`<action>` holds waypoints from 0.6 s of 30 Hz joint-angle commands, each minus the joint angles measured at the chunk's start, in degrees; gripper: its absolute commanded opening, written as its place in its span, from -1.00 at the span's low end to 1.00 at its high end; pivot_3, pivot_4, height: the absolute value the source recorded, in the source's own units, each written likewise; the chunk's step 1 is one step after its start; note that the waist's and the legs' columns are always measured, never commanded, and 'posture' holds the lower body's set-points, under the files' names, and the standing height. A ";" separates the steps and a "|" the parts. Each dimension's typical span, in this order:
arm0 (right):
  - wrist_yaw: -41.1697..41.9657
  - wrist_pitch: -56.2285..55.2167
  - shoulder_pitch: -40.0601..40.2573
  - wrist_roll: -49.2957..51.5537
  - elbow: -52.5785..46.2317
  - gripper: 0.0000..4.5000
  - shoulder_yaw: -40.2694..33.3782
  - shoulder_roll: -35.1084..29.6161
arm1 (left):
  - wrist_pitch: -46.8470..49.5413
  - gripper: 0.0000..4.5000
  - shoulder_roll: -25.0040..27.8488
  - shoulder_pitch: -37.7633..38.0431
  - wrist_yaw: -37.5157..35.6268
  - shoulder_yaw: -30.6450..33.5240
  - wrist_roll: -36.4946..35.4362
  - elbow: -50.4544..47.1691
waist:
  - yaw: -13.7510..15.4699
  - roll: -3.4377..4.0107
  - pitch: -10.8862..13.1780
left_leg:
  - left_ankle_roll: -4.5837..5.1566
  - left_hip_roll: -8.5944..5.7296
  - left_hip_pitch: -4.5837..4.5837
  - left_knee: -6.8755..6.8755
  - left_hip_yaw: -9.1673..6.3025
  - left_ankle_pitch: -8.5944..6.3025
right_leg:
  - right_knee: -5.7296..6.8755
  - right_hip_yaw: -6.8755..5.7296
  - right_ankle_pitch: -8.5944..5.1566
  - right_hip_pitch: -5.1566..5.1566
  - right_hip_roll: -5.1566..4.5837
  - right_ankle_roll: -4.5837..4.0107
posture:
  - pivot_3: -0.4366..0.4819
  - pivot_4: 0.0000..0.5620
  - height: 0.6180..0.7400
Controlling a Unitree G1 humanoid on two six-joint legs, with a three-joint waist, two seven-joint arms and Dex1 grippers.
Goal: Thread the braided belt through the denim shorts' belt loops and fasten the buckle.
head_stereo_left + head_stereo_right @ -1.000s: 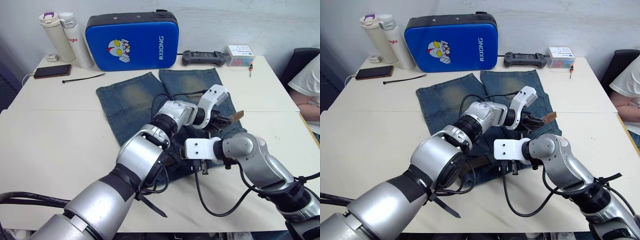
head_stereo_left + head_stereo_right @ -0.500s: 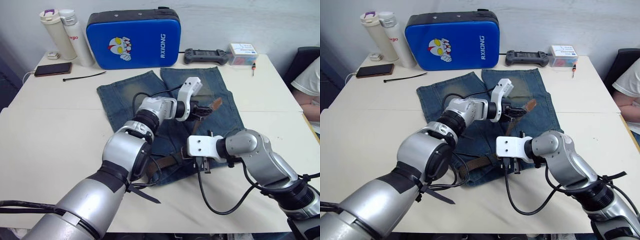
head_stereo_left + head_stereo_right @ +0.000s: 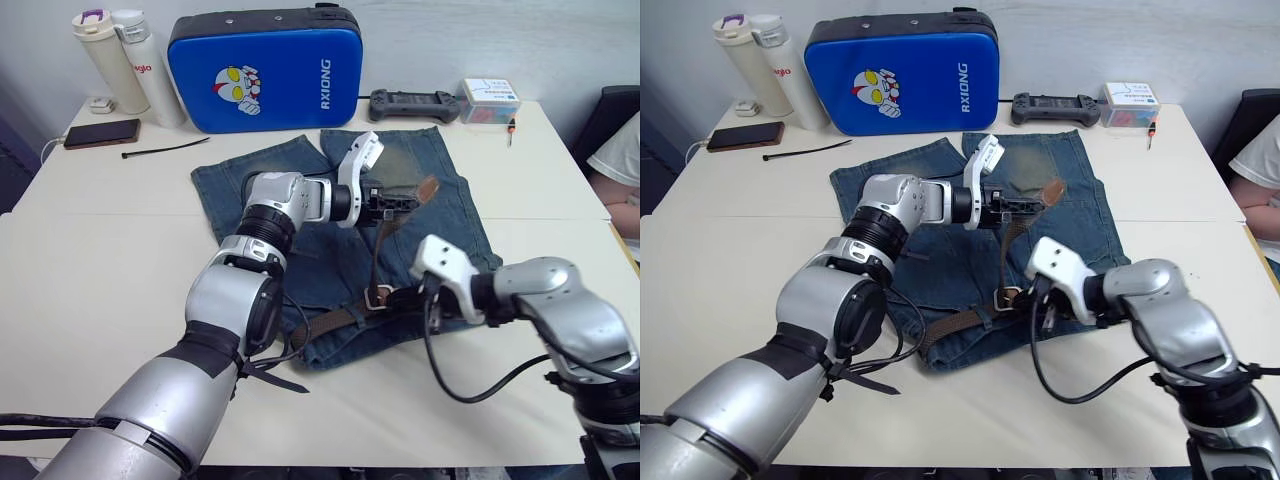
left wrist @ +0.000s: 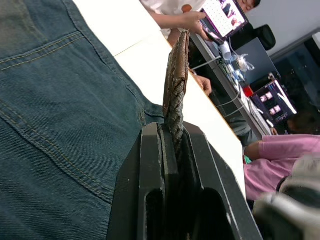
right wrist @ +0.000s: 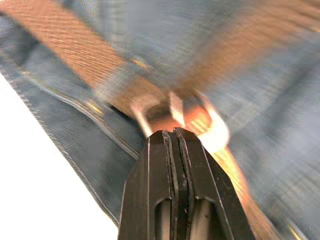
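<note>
Your left gripper [image 3: 392, 201] is clamped on the braided belt [image 3: 380, 245] just short of its tan tip, and over the last second you've swung it from the right side of the denim shorts [image 3: 300, 250] up and toward the far left, so the strap now rises taut out of the buckle [image 3: 377, 296] at the near waistband. That means the tip has passed through the frame and you're drawing out slack; by my reading the fastening is underway, but the prong isn't visibly seated yet. The left wrist view confirms it: both fingers [image 4: 150, 165] pinched tight on the woven edge.

Your right gripper [image 3: 1044, 305] has slid off to the right and now sits just beside the buckle, fingers pressed together with nothing between them, tips nearly touching the metal. The rest of the belt runs left along the waistband; I can't make out the belt loops [image 3: 982, 318] clearly.
</note>
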 commanded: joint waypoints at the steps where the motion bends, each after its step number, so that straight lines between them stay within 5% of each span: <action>1: -0.70 2.96 -1.35 5.04 -3.70 -0.97 -4.86 -2.17 | 1.91 -1.00 -0.96 0.47 -1.31 -1.23 -1.86 -5.23 | 0.03 0.00 0.00 | 0.00 0.00 0.00 -0.01 0.00 0.00 | 0.00 -0.01 0.00 0.00 0.00 0.00 | -0.05 -0.47 1.00; 5: -1.48 5.87 -0.93 8.95 -5.18 -0.97 -9.45 -6.59 | 2.00 -1.00 -1.44 3.63 -4.57 -7.44 -0.24 -13.06 | 0.13 0.04 0.02 | 0.03 0.00 -0.08 -0.02 0.00 0.00 | -0.05 0.00 0.00 -0.03 0.00 0.00 | -0.05 -0.47 1.00; 11: -3.55 8.88 1.42 14.44 -8.22 -0.97 -13.67 -9.97 | -8.82 -1.00 4.17 13.44 -9.82 -24.87 7.94 -31.19 | -0.13 0.08 0.00 | 0.03 0.01 -0.06 -0.04 0.03 0.00 | -0.07 0.07 0.00 -0.02 0.02 -0.01 | -0.05 -0.47 1.00; 18: -10.10 3.14 0.46 12.93 -8.31 -0.97 -12.24 -11.24 | -11.05 -1.00 6.91 18.48 -8.83 -27.57 8.53 -41.28 | 0.12 0.08 0.00 | 0.17 0.00 -0.07 0.02 0.05 0.03 | 0.00 0.11 0.01 -0.02 0.00 -0.01 | -0.05 -0.47 1.00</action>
